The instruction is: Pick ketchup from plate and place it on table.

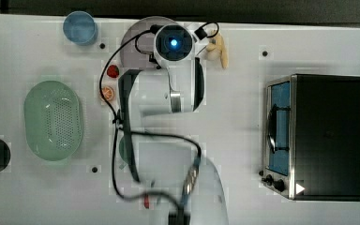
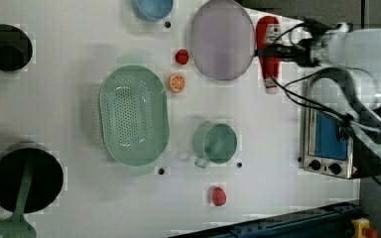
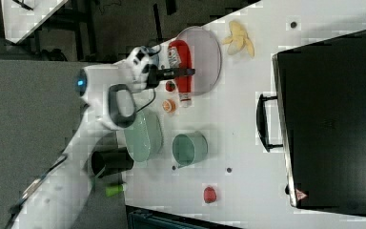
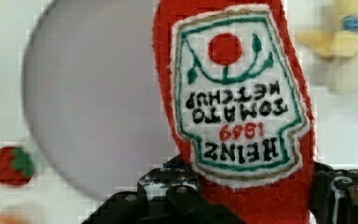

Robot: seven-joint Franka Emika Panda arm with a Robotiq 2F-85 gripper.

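Note:
The ketchup (image 4: 237,93), a red soft bottle with a white label, is gripped between the fingers of my gripper (image 4: 258,198), which is shut on its lower body. In the left view the ketchup (image 2: 267,29) lies along the right edge of the pale lilac plate (image 2: 222,39), with my gripper (image 2: 278,49) across its middle. The right view shows the ketchup (image 3: 185,90) over the plate's (image 3: 207,57) left part, held by my gripper (image 3: 178,72). It looks raised off the plate. In the top view my arm covers most of the plate (image 1: 136,42) on the white table (image 1: 243,140).
A strawberry (image 2: 181,56) and an orange slice (image 2: 177,82) lie beside the plate. A green perforated bowl (image 2: 134,115), a green cup (image 2: 216,143) and a blue cup (image 2: 152,7) stand nearby. A banana (image 1: 218,49) and a toaster oven (image 1: 318,136) sit on the top view's right.

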